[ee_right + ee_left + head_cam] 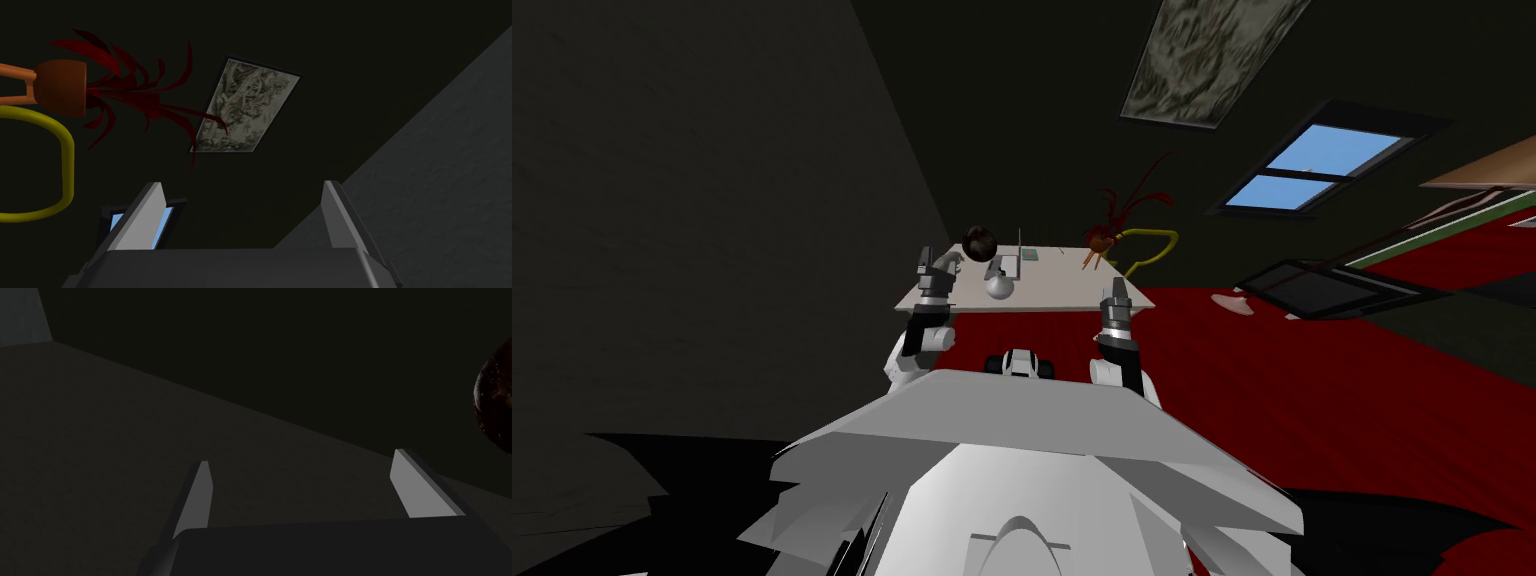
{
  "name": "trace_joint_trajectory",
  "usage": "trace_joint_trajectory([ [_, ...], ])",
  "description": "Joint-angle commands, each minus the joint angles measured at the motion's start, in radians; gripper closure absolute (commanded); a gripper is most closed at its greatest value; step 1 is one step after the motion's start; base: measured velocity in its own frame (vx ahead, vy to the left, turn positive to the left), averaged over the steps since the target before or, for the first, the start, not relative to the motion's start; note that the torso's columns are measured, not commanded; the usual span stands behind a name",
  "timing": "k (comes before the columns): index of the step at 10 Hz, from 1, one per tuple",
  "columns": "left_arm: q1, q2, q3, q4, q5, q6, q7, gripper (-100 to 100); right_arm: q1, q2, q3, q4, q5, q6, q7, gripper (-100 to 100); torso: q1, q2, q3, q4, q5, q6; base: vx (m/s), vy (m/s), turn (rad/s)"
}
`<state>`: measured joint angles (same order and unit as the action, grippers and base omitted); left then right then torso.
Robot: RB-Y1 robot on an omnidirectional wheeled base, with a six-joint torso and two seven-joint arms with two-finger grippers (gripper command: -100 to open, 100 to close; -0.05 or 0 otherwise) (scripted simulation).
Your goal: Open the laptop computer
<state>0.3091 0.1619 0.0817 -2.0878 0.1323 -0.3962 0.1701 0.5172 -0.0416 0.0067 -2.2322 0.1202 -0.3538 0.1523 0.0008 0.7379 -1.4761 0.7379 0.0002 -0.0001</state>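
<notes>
Head view: laptop (1008,265) on table (1057,288); left gripper (924,255) and right gripper (1116,290) raised at its near edge; fingers spread, grasping nothing.

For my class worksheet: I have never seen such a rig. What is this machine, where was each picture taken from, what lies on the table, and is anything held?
It is a two-armed robot. One picture comes from a camera on its head, looking down; the other two come from cameras on its wrists, looking along each gripper. The left gripper and right gripper are raised before a table, both open, holding nothing. On the table lie a dark ball, a white round object and a thin grey upright thing, probably the laptop. A potted red plant stands at its far edge.
</notes>
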Motion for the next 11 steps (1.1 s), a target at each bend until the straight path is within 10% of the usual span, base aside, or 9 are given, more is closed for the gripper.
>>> trace_joint_trajectory([
  [1,-0.043,0.004,0.043,0.036,0.013,0.061,0.011,-100,0.000,0.000,0.000,0.000,0.000,0.000,0.000,0,-0.001,0.000,0.000,0.000,0.000,0.000,0.058,-0.118,-0.046],
  [11,-0.242,-0.012,0.229,0.209,0.067,0.316,0.055,-100,0.000,0.000,0.000,0.000,0.000,0.000,0.000,0,-0.002,0.000,0.000,0.000,0.000,0.000,0.062,-0.131,-0.049],
])
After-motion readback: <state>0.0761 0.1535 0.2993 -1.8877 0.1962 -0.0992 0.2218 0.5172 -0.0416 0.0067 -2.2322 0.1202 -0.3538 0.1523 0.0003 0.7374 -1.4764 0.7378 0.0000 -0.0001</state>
